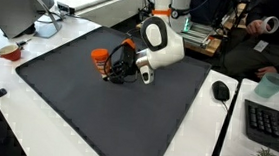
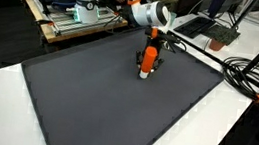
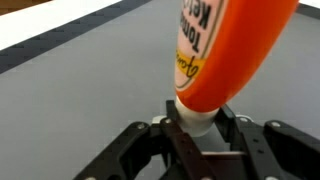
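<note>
An orange squeeze bottle [image 3: 215, 50] with a white cap and printed lettering sits between my gripper's fingers [image 3: 197, 125], which are closed on its white cap end. In both exterior views the bottle [image 1: 100, 58] [image 2: 148, 61] is over a dark grey mat [image 1: 106, 116] [image 2: 115, 106], cap downward in an exterior view and close to the mat. The gripper [image 1: 115, 68] [image 2: 148, 57] reaches down from the white arm.
A mug [image 1: 8, 51] and a monitor [image 1: 15, 3] stand at the mat's edge. A computer mouse [image 1: 220, 90], a keyboard [image 1: 271, 124] and a cup [image 1: 270, 86] lie on the white table. Cables [image 2: 245, 73] and a rack of equipment [image 2: 72, 15] border the mat.
</note>
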Robot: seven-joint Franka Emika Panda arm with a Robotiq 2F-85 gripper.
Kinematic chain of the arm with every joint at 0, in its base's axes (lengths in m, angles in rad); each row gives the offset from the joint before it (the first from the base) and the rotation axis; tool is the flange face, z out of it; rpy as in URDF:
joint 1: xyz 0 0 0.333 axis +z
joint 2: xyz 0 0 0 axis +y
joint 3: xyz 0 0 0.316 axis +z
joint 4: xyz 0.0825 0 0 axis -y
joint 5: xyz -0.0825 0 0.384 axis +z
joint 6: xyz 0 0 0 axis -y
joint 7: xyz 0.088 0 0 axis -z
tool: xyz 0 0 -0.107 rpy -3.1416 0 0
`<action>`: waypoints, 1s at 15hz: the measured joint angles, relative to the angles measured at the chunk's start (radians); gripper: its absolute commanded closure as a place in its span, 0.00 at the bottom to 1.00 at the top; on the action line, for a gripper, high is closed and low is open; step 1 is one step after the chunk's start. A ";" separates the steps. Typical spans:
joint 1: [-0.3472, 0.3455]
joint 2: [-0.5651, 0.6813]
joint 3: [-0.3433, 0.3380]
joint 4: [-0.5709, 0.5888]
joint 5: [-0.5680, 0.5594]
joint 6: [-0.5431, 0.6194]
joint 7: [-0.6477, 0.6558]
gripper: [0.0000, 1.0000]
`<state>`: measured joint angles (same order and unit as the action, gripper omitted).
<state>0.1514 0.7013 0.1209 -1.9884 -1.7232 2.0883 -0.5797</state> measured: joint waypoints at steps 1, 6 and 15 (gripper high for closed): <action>0.000 -0.013 0.003 -0.009 0.017 0.000 -0.011 0.83; -0.008 -0.083 0.012 -0.050 0.102 0.015 -0.058 0.83; -0.023 -0.160 0.012 -0.097 0.122 0.087 -0.061 0.58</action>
<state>0.1287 0.5417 0.1333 -2.0858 -1.6012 2.1751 -0.6406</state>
